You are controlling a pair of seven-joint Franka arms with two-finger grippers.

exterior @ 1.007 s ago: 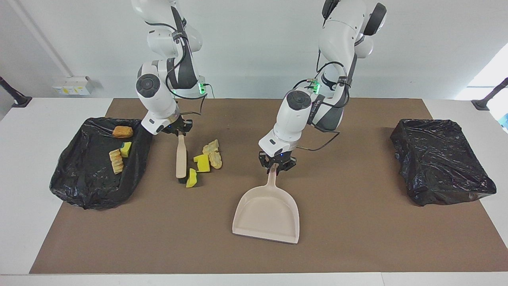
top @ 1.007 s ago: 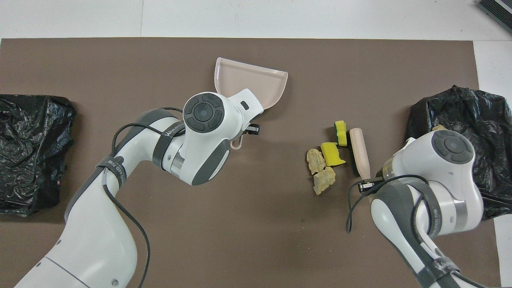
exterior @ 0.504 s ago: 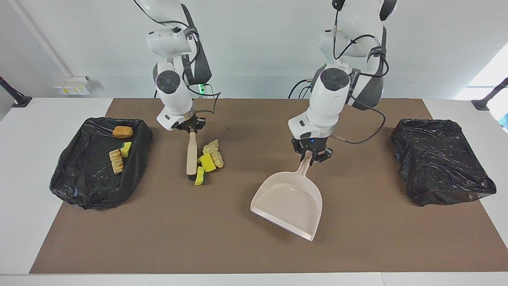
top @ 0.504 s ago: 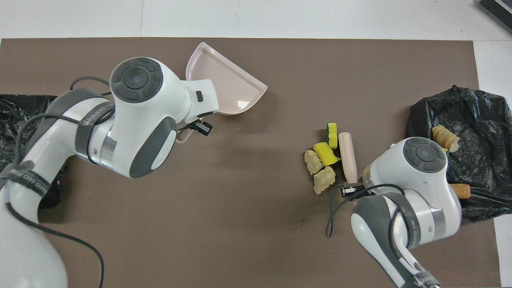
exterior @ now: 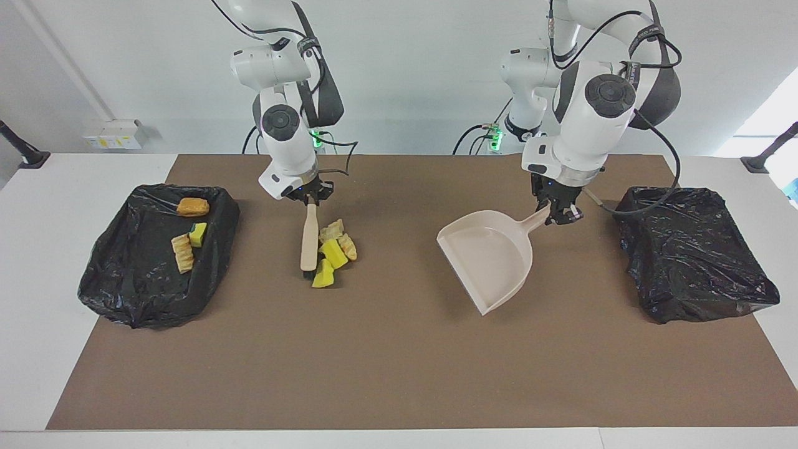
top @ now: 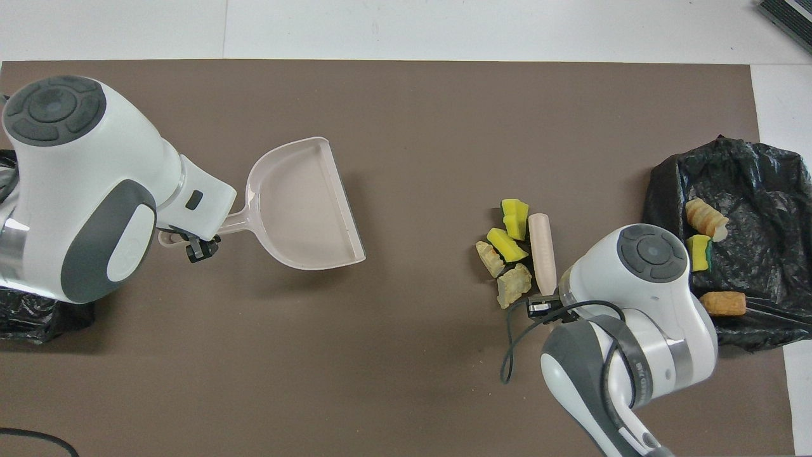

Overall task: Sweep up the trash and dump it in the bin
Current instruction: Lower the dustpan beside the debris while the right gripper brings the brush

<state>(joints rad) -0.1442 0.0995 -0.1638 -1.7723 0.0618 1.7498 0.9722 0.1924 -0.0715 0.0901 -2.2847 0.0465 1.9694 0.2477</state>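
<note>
Both arms hold tools; trash split between mat and bin.

Left gripper (exterior: 557, 211) pinches the dustpan (exterior: 489, 259) handle, the pan raised and tilted over the mat (exterior: 399, 374). Right gripper (exterior: 310, 197) is clamped on the brush (exterior: 308, 237), its head down against four trash scraps (exterior: 333, 249) on the mat. Three more scraps (exterior: 187, 240) lie in the black-lined bin (exterior: 124, 293) at the right arm's end.

High facing camera opposite steep overhead camera, half-turned apart, sharing 1 brown mat (exterior: 399, 374).
</note>
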